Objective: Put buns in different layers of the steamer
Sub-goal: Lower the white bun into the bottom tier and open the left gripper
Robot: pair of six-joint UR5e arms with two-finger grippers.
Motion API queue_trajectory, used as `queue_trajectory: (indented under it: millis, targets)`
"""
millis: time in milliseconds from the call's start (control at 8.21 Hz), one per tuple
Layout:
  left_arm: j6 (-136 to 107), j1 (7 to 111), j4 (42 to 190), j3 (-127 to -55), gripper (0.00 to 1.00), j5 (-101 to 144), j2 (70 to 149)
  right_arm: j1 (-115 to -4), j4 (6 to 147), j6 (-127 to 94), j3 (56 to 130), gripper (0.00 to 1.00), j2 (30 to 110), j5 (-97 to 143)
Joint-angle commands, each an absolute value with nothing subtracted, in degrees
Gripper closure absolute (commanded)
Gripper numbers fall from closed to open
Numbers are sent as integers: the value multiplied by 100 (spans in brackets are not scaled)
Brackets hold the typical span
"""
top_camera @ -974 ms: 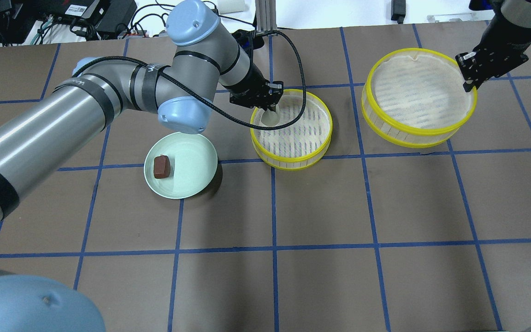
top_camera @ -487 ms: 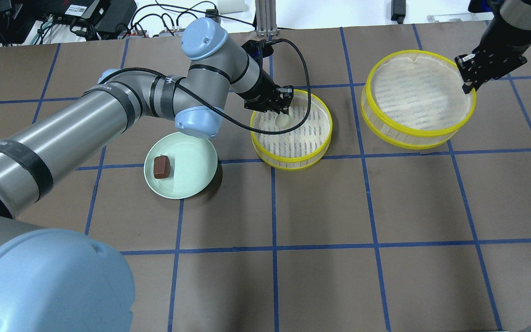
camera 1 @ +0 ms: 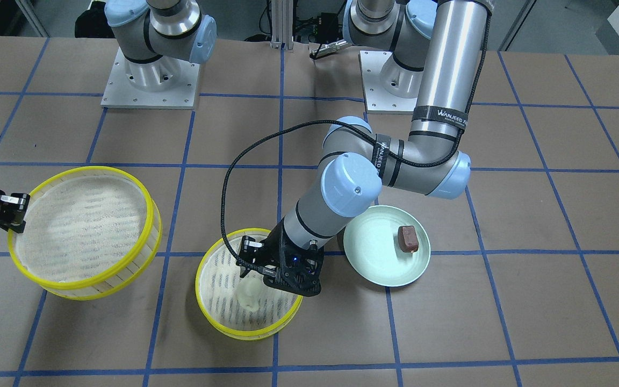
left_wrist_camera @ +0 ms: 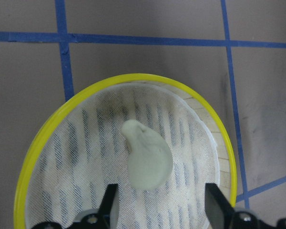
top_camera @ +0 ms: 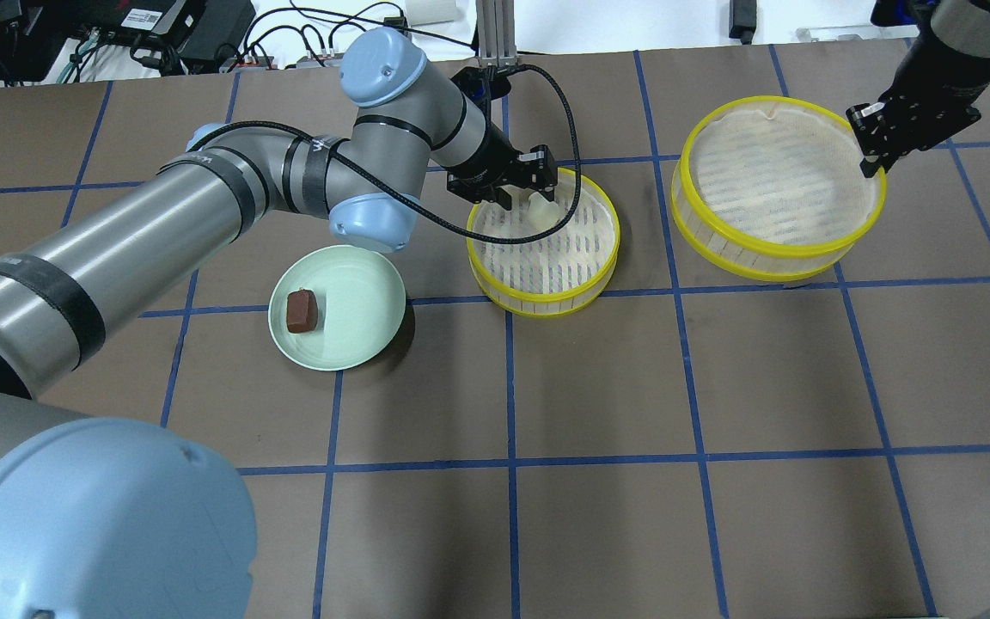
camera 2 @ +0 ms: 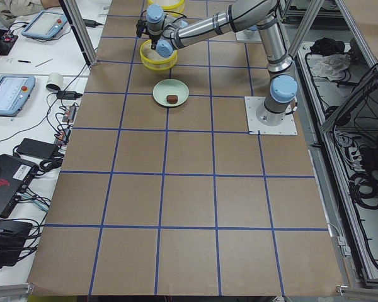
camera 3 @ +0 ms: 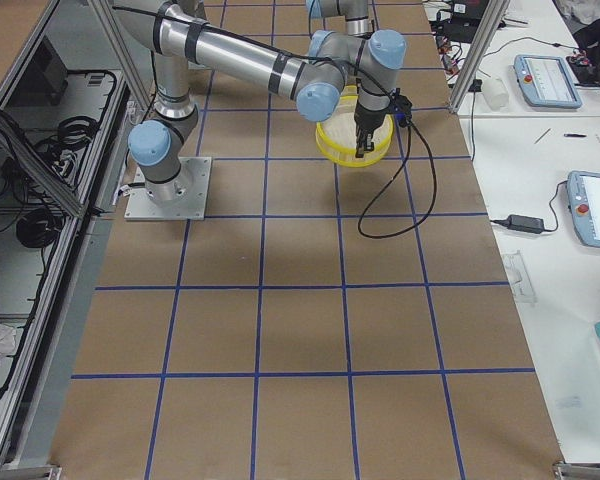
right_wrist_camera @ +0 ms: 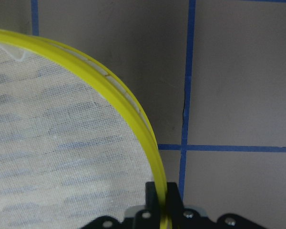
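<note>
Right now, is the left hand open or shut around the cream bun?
Open: the fingers of the left hand stand apart, clear of the cream bun, which lies on the steamer tray's floor.

A pale cream oval bun point(camera 1: 247, 294) lies in the middle yellow-rimmed woven tray point(camera 1: 198, 285) beneath the left end effector point(camera 1: 279, 279). The right end effector point(camera 1: 16, 212) pinches the second yellow-rimmed tray point(camera 1: 90, 168) at its rim.

A black band point(camera 1: 441, 114) on the left arm point(camera 1: 452, 48) reads "WANJEED".
</note>
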State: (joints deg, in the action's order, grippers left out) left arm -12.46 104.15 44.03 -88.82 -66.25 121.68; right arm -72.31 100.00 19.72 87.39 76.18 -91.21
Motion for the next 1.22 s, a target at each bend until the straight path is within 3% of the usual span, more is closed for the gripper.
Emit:
queue_trajectory:
  millis: [0,487,1096]
  targets:
    - [-1319,10415,4438,-8859,0,-6706,12086,-7251,9949,1890,8736,100,7655,-9123]
    - [-959,10267,5825,-8859,0,-8629,11437,-7969,10010,875,8736,100,7612,-9088]
    - [-64,9178,6811,-9087,0,-9307,10741,-9349,10863,-910,8754,100,6997,-8921]
